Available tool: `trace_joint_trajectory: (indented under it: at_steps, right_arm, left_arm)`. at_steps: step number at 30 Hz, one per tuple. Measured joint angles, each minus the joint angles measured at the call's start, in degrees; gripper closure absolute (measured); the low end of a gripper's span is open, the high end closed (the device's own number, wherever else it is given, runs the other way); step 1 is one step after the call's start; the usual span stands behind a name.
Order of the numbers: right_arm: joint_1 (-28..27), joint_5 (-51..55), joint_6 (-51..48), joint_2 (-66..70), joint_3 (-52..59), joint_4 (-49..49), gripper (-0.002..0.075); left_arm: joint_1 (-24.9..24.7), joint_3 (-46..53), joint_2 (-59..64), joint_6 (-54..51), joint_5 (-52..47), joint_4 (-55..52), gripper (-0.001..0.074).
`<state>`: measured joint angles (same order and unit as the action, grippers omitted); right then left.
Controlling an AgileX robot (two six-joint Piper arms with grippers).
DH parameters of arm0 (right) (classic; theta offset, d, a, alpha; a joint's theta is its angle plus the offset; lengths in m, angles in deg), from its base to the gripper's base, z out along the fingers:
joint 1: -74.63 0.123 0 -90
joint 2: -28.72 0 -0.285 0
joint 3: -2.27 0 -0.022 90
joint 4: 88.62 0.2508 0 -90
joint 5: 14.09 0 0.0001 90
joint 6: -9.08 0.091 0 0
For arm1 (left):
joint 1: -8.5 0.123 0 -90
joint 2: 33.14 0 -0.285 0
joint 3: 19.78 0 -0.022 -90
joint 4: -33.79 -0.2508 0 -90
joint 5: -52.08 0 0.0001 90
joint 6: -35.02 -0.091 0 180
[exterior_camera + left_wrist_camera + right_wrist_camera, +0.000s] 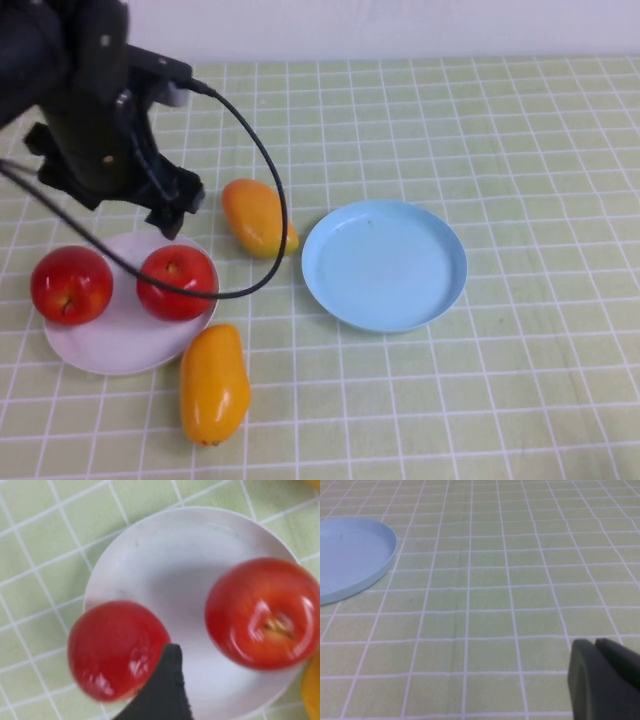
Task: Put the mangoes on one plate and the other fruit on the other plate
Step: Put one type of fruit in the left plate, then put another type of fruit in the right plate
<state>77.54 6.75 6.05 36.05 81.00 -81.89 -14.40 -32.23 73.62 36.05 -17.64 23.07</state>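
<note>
1. Mangoes numbered two: one mango (257, 217) lay on the table between the white plate (112, 340) and the light blue plate (385, 264), the second mango (213, 384) on the table just in front of the white plate's rim; both were smooth, elongated, yellow-orange.
2. Two apples, the left apple (71, 285) and the right apple (177, 282), round and glossy red, sat side by side on the shallow white plate.
3. My left gripper (172, 212) hung over that plate's far edge, jaws spread, holding nothing.
4. My right gripper (605, 680), jaws pressed together, hovered above the green checked table (520, 150), off to the right of the blue plate.
</note>
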Motion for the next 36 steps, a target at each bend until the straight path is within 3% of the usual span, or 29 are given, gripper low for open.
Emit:
trace_joint_trajectory:
  at_steps: [3, 8, 11, 23, 36]
  right_arm:
    - [0.0, 0.0, 0.0, 0.0, 0.0, 0.0, 0.0743]
    - [0.0, 0.0, 0.0, 0.0, 0.0, 0.0, 0.0743]
    - [0.0, 0.0, 0.0, 0.0, 0.0, 0.0, 0.0742]
    - [0.0, 0.0, 0.0, 0.0, 0.0, 0.0, 0.0743]
    - [0.0, 0.0, 0.0, 0.0, 0.0, 0.0, 0.0742]
  left_arm:
    - [-0.1, 4.6, -6.66, 1.64, -0.23, 0.1, 0.0178]
    - [-0.1, 14.47, -17.47, 3.13, 1.67, 0.1, 0.0611]
    - [-0.1, 21.32, -24.29, 3.95, 4.41, 0.1, 0.0696]
    - [-0.31, 43.43, -50.43, 11.66, 17.35, 1.74, 0.0731]
    - [-0.31, 46.07, -55.0, 12.95, 20.0, -2.57, 0.0732]
